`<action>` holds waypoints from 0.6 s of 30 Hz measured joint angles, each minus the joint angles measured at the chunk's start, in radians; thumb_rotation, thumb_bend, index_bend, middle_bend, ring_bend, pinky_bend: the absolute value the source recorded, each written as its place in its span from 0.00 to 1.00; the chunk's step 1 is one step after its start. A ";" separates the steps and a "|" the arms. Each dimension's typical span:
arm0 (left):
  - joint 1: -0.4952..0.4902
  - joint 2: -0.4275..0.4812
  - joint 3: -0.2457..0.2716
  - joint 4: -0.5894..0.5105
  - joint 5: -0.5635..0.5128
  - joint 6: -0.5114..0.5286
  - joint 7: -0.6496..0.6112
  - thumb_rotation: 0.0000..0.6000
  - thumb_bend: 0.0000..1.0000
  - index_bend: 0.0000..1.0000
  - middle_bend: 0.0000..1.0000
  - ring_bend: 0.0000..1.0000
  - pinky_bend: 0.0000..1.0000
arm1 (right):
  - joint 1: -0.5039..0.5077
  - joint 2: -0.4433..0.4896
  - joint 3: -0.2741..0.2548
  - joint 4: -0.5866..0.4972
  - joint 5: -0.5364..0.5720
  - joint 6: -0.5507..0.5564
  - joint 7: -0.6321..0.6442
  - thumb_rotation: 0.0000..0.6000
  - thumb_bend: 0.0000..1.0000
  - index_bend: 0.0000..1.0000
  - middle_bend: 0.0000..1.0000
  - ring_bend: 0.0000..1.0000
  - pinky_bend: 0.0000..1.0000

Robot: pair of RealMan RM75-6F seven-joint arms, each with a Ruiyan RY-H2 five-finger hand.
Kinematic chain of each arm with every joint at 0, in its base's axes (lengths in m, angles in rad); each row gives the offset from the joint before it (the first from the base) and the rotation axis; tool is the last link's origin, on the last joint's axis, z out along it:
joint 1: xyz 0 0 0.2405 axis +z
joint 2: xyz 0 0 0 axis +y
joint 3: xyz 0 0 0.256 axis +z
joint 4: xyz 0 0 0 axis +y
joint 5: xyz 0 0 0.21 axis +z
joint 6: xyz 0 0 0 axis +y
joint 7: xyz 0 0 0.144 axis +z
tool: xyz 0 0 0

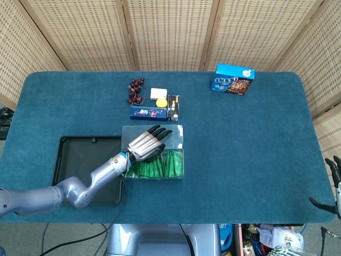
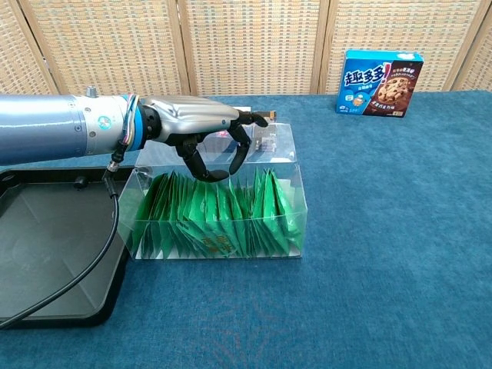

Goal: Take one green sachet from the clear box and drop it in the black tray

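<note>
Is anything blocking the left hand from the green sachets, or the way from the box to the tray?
Nothing visible. The left hand hovers over the open-topped clear box, above the green sachets. The black tray sits directly beside the box.

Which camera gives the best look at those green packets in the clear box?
The chest view: the green sachets stand in a row seen side-on through the clear box, close up. The head view shows them only from above, small, partly hidden by the left hand.

Glossy green sachets [image 2: 215, 215]; clear plastic box [image 2: 296, 201]; matt black tray [image 2: 46, 254].
</note>
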 measured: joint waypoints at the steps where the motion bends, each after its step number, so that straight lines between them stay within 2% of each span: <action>1: 0.000 0.000 0.000 -0.001 -0.001 0.000 -0.001 1.00 0.44 0.62 0.00 0.00 0.00 | 0.000 0.000 0.000 0.000 0.000 0.000 0.000 1.00 0.00 0.00 0.00 0.00 0.00; 9: -0.001 0.006 -0.007 -0.007 -0.004 0.002 -0.005 1.00 0.45 0.69 0.00 0.00 0.00 | 0.000 0.002 0.000 0.000 -0.001 0.001 0.003 1.00 0.00 0.00 0.00 0.00 0.00; 18: 0.001 0.031 -0.016 -0.038 -0.011 0.012 -0.006 1.00 0.44 0.70 0.00 0.00 0.00 | -0.002 0.003 -0.001 -0.003 -0.008 0.006 0.006 1.00 0.00 0.00 0.00 0.00 0.00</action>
